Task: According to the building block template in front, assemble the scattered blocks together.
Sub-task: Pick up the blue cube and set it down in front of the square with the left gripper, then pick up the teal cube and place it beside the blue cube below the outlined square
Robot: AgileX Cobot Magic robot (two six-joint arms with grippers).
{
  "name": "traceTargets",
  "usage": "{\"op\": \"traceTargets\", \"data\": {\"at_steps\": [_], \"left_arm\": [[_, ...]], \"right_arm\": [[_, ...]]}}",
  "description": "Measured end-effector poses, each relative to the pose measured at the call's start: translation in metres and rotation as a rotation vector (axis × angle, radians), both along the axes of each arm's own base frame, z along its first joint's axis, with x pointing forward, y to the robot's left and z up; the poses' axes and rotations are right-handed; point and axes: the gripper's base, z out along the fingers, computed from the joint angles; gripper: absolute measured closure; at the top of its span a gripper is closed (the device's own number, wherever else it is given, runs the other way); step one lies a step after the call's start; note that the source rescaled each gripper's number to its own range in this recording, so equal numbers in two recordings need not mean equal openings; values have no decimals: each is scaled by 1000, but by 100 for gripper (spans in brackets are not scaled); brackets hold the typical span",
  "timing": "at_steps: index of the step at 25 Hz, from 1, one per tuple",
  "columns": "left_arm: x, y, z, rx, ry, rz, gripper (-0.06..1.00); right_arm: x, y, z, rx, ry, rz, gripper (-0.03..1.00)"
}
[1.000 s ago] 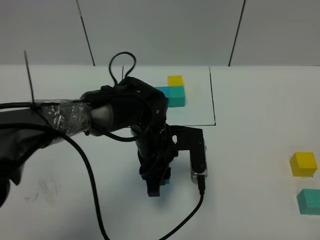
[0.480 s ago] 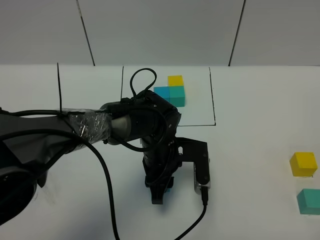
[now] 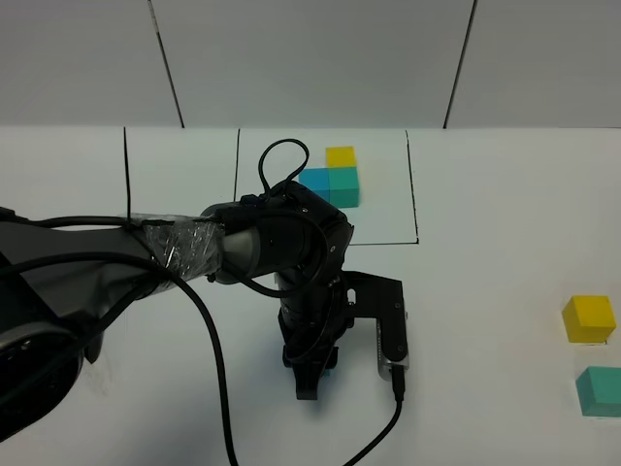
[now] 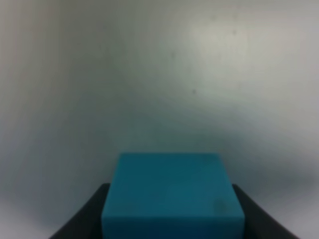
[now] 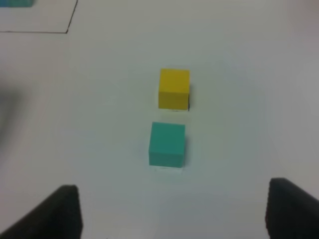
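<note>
left claw [image 3: 309, 373] grasping sky-blue cube [image 4: 173, 194] | right claw [image 5: 177, 211] released | yellow cube [image 5: 174, 88], teal cube [image 5: 167, 144] apart

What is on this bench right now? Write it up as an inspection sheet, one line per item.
Surface: white table with black lines drawn on it.
Job's things: template inside its black frame; sky-blue cube gripped, in front of the frame; yellow cube and teal-green cube apart, at the far right.
Clutter: nothing seen.
Grippers: left gripper shut on the sky-blue cube; right gripper open, empty.
Cables: black cable trails off the left arm over the table.
Surroundings: grey wall panels.
</note>
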Motion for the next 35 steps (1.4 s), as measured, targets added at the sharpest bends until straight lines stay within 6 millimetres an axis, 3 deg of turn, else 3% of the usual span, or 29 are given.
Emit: {"op": "traceTargets", "data": {"at_steps": [5,6,7,9,11,13,15,19,23,26,28,31,35], "left_arm": [[0,0,0,7,10,9,94],[-1,0,0,11,18,17,90],[-2,1,0,20,29,23,82],[-3,2,-1,29,41,34,54],[-3,2,8,15,30,43,26],[-3,2,23,-10,5,47,5],[-3,4,43,-36,-33,57,-3],[-1,20,94,-40,-175,180,-6],[20,75,152,-73,-346,503,-6],[29,139,194,-115,-394,774,-6],[25,185,221,-139,-409,939,-6],[2,241,260,-177,-434,1114,-6],[-59,291,314,-251,-572,1202,-6]], "right_arm": [[0,0,0,0,0,0,40],[0,0,0,0,0,0,40],[0,0,0,0,0,0,40],[0,0,0,0,0,0,40],[0,0,0,0,0,0,40],[0,0,0,0,0,0,40],[0,0,0,0,0,0,40],[0,0,0,0,0,0,40],[0,0,0,-1,0,0,40],[0,0,0,0,0,0,40],[0,0,0,0,0,0,40],[0,0,0,0,0,0,40],[0,0,0,0,0,0,40]]}}
